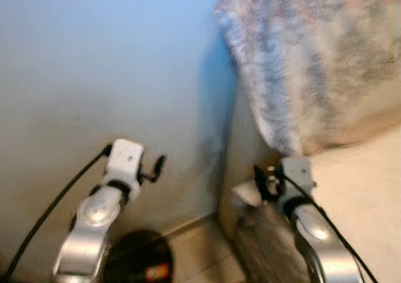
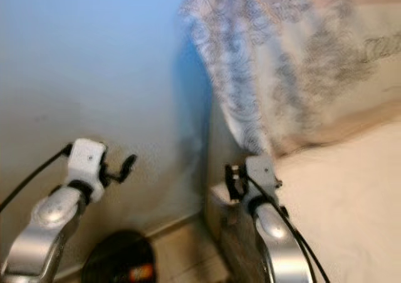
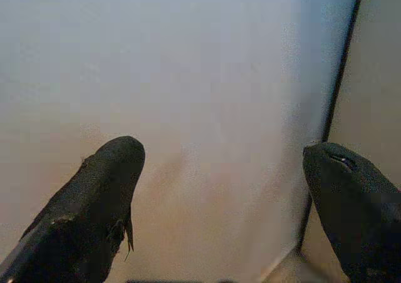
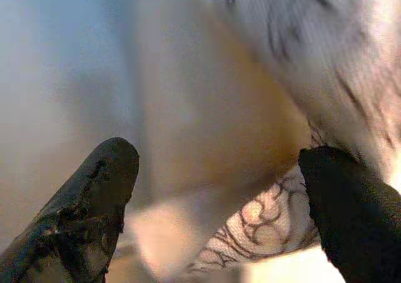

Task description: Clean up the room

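Both sets of jaws are spread wide with nothing between them: the left gripper [image 3: 219, 189] faces a bare pale wall [image 1: 94, 76], and the right gripper [image 4: 219, 195] opens toward the corner of a bed. The left fingers [image 3: 94, 195] frame only the wall, with a dark vertical edge running down just inside the far finger. Below the left arm, nearer than its jaws, one round black object [image 1: 138, 258] with a small orange-red mark sits on the tiled floor [image 1: 200, 252]; what it is cannot be told through the blur. The right gripper [image 1: 266, 180] is held at the near corner of the one mattress [image 1: 363, 195], with a strip of patterned fabric hanging down the bed's side beneath the arm. Just beyond and above the right jaws lies one blanket [image 1: 307, 64], pale with a grey-blue swirled print, its lower corner drooping down close to the gripper; in the right wrist view the blanket [image 4: 326, 51] looms just past the fingertips [image 4: 351, 201], and whether the far finger touches the fabric cannot be told. There are two grippers, one blanket, one mattress and one black object.
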Available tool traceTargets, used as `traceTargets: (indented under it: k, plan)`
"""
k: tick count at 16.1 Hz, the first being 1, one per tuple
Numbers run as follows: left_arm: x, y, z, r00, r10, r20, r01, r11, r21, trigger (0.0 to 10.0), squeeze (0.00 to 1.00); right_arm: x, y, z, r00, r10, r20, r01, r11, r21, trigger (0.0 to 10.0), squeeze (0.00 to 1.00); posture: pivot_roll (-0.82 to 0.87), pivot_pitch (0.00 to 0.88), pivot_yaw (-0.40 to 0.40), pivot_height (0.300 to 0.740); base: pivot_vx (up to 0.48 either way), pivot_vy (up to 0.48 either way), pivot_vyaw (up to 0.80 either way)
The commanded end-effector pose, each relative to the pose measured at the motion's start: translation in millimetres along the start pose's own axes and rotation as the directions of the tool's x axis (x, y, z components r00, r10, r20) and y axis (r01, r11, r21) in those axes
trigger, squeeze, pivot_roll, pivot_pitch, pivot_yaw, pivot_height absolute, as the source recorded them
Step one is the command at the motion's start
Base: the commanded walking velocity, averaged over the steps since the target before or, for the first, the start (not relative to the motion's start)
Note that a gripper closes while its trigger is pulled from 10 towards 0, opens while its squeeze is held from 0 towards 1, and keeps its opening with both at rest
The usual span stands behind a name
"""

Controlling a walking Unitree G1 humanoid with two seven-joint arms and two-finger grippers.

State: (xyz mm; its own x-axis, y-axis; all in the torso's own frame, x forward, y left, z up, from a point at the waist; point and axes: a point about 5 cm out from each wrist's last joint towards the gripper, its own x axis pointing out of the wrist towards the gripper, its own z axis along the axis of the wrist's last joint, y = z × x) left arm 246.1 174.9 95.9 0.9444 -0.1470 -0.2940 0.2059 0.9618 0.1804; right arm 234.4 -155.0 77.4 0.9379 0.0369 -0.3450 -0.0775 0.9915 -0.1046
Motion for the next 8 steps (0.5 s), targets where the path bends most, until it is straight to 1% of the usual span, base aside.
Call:
traceTargets:
  k: [1, 2, 3, 4, 5, 6, 7, 8]
  plan:
    - [-4.1, -3.0, 0.2, 1.0, 0.003, -0.001, -0.003, 0.999, -0.042, 10.0, 0.0, -4.2, -6.9, -5.9, 0.999, -0.028, -0.03, 0.029, 0.999, 0.022, 10.0, 1.0, -0.04, 0.0, 0.03, 0.74, 0.0, 0.0, -0.69]
    - [-3.2, -4.8, 2.3, 1.0, -0.004, 0.015, 0.004, 1.0, 0.006, 10.0, 0.0, -7.0, -5.7, -5.8, 0.999, -0.019, -0.031, 0.02, 0.999, 0.032, 10.0, 1.0, -0.04, 0.0, 0.024, 0.74, 0.0, 0.0, -0.69]
    - [-1.4, -5.1, 1.8, 1.0, -0.005, 0.019, 0.004, 0.999, 0.039, 10.0, 0.0, -8.4, -5.1, -8.5, 0.999, -0.02, -0.041, 0.021, 1.0, 0.015, 10.0, 1.0, -0.05, 0.0, 0.033, 0.74, 0.0, 0.0, -0.69]
    - [-2.5, -7.0, 2.8, 1.0, -0.018, 0.0, 0.018, 0.998, -0.059, 10.0, 0.0, -12.8, -8.5, -3.8, 0.999, -0.041, -0.023, 0.042, 0.999, 0.017, 10.0, 1.0, -0.09, 0.0, 0.055, 0.74, 0.0, 0.0, -0.69]
    - [-3.6, -12.4, 4.2, 0.998, -0.063, 0.0, 0.062, 0.992, -0.107, 10.0, 0.0, -16.5, -12.9, 0.9, 0.998, -0.063, -0.001, 0.063, 0.997, 0.036, 10.0, 1.0, -0.1, 0.0, 0.055, 0.74, 0.0, 0.0, -0.69]
    - [-3.1, -14.5, 4.4, 0.998, -0.068, 0.007, 0.068, 0.993, -0.092, 10.0, 0.0, -14.7, -15.0, 0.5, 0.997, -0.072, -0.002, 0.072, 0.997, 0.035, 10.0, 1.0, -0.1, 0.0, 0.051, 0.74, 0.0, 0.0, -0.73]
    - [-1.3, -13.8, 5.8, 0.999, -0.04, 0.022, 0.041, 0.996, -0.077, 10.0, 0.0, -10.7, -16.6, -0.1, 0.997, -0.082, 0.002, 0.082, 0.995, 0.055, 10.0, 1.0, -0.07, 0.0, 0.047, 0.74, 0.0, 0.0, -0.7]
    - [-0.2, -10.5, 10.5, 0.999, -0.015, 0.046, 0.019, 0.996, -0.085, 10.0, 0.0, -10.7, -15.6, 0.4, 0.996, -0.085, 0.002, 0.084, 0.993, 0.077, 10.0, 1.0, -0.06, 0.0, 0.043, 0.74, 0.0, 0.0, -0.7]
